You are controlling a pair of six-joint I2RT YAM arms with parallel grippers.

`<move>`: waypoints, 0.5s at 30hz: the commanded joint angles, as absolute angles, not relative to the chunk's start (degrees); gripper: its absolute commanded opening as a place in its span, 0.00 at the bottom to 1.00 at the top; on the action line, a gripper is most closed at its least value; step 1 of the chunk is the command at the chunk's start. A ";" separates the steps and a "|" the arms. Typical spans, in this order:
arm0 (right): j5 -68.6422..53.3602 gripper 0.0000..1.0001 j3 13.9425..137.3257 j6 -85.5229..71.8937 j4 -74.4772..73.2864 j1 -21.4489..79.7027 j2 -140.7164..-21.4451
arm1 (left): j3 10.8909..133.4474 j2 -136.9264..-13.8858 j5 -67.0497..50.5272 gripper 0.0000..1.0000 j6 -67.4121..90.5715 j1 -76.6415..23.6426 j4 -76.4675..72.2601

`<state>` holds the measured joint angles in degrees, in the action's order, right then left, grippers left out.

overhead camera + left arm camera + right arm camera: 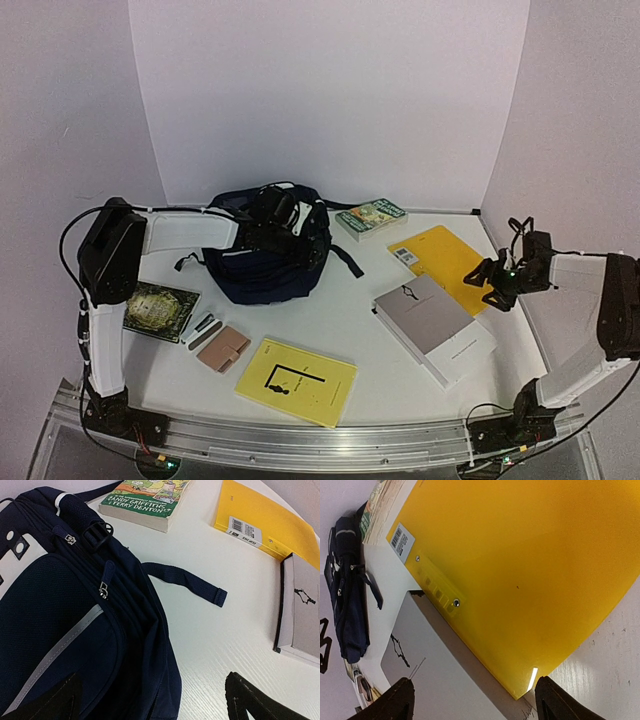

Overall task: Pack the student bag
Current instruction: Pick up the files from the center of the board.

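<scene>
The student bag [262, 268] is a dark navy backpack lying at the back left of the table, with grey-white piping and zip pulls [103, 587] on its top face. My left gripper [292, 222] hovers over the bag's upper right part. In the left wrist view this gripper [150, 702] is open, its jaws straddling the bag's right edge and holding nothing. My right gripper [486, 285] is open at the right, above the near corner of a yellow folder [520, 570] that overlaps a grey book [445, 675]. Nothing is held between its fingers.
A green paperback [370, 217] lies right of the bag, whose loose strap [187, 580] trails towards it. The yellow folder [445, 262] and grey book [432, 325] sit at the right. A yellow book [296, 380], a pink wallet [224, 348], a small grey case [203, 330] and a dark green book [160, 310] lie at the front left.
</scene>
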<state>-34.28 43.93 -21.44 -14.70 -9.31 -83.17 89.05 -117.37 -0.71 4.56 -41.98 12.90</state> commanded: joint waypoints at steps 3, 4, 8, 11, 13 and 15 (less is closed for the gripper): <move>-36.81 0.82 40.67 -28.20 -6.69 -10.20 -85.81 | 87.97 -113.16 2.29 1.00 4.60 -42.28 10.47; -36.88 0.82 40.31 -28.47 -6.40 -10.37 -86.18 | 87.80 -112.99 2.51 1.00 4.50 -42.28 10.46; -36.70 0.81 39.04 -29.34 -5.49 -11.58 -88.03 | 87.53 -112.77 3.33 1.00 4.14 -42.28 10.46; -35.21 0.79 38.78 -29.76 -5.46 -11.77 -89.26 | 87.78 -112.91 3.53 1.00 3.99 -42.28 10.43; -33.88 0.78 38.67 -30.20 -5.68 -11.78 -90.24 | 87.96 -113.03 3.69 1.00 3.89 -42.26 10.44; -34.10 0.77 38.40 -30.54 -5.61 -11.78 -92.15 | 88.18 -113.08 4.04 1.00 3.67 -42.28 10.45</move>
